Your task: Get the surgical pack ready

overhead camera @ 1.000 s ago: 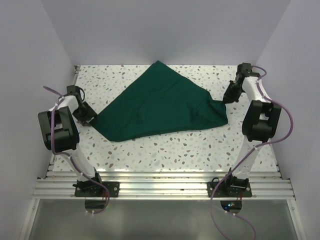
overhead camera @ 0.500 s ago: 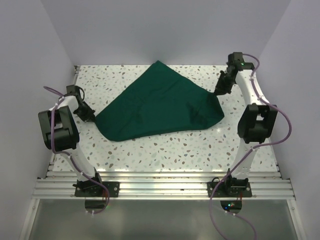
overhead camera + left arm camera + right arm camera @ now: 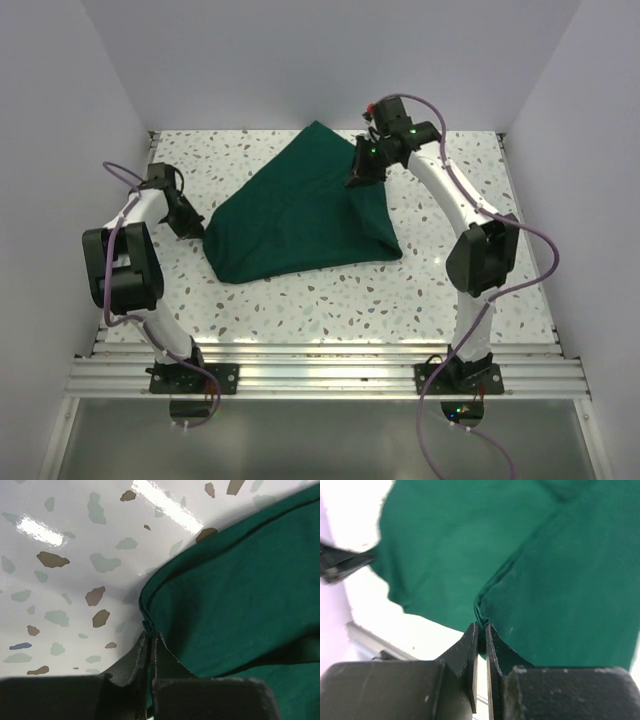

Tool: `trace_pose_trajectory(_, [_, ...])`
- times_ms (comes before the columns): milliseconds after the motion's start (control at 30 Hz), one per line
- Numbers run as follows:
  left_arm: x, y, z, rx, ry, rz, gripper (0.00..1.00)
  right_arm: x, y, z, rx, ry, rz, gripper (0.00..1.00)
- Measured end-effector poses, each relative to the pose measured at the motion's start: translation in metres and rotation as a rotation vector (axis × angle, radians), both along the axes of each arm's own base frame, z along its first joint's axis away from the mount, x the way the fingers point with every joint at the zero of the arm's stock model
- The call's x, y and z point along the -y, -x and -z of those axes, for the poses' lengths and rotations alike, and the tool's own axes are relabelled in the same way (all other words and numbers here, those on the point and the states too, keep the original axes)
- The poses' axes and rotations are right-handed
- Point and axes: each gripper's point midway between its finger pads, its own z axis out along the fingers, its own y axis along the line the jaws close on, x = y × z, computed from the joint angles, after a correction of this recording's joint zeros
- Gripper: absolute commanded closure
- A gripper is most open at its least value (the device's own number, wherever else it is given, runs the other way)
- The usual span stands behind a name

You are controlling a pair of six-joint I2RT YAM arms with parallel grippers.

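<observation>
Green drape (image 3: 300, 215), centre frame: left gripper (image 3: 150, 637) pinched shut on its left corner, right gripper (image 3: 481, 627) clamping the right corner above the middle, likely for folding.

The dark green fabric drape (image 3: 300, 215) lies on the speckled white worktop (image 3: 400, 300), with the left tool (image 3: 197, 230) at its left edge and the right tool (image 3: 357, 181) over its right rear.

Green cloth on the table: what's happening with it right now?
Both arms are working the green cloth on the speckled table. The left arm has its jaws shut on the cloth's left edge, low at the table. The right arm has its jaws pinched on the cloth's right corner and holds it up over the middle of the cloth, so that side is doubled over. The fold looks only partly made.
</observation>
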Motion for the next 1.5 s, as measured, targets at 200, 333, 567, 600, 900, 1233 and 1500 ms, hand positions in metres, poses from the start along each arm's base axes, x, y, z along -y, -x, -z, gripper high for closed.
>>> trace_pose_trajectory(200, [0.004, 0.0, -0.007, 0.012, 0.004, 0.002, 1.0, -0.075, -0.008, -0.003, 0.055, -0.106, -0.13, 1.0])
trace_pose_trajectory(333, [0.007, 0.003, -0.008, 0.003, 0.005, 0.008, 1.0, -0.115, -0.01, 0.018, 0.046, -0.132, -0.195, 1.0])
trace_pose_trajectory(567, [0.013, 0.003, -0.016, 0.021, 0.003, 0.022, 1.0, -0.156, 0.01, 0.067, -0.039, -0.132, -0.275, 1.0])
trace_pose_trajectory(600, [0.013, 0.003, -0.017, 0.023, 0.003, 0.023, 1.0, -0.159, 0.012, 0.069, -0.044, -0.135, -0.283, 1.0])
trace_pose_trajectory(900, [0.018, 0.002, -0.028, 0.017, 0.008, 0.027, 1.0, -0.177, 0.014, 0.068, -0.02, -0.168, -0.303, 0.93])
trace_pose_trajectory(1233, [0.036, -0.018, -0.093, 0.119, 0.07, 0.02, 1.0, -0.165, 0.014, 0.098, -0.08, -0.125, -0.297, 0.36])
trace_pose_trajectory(1500, [0.088, -0.044, -0.168, 0.27, 0.142, 0.098, 1.0, -0.062, -0.009, 0.078, -0.132, -0.108, -0.099, 0.33])
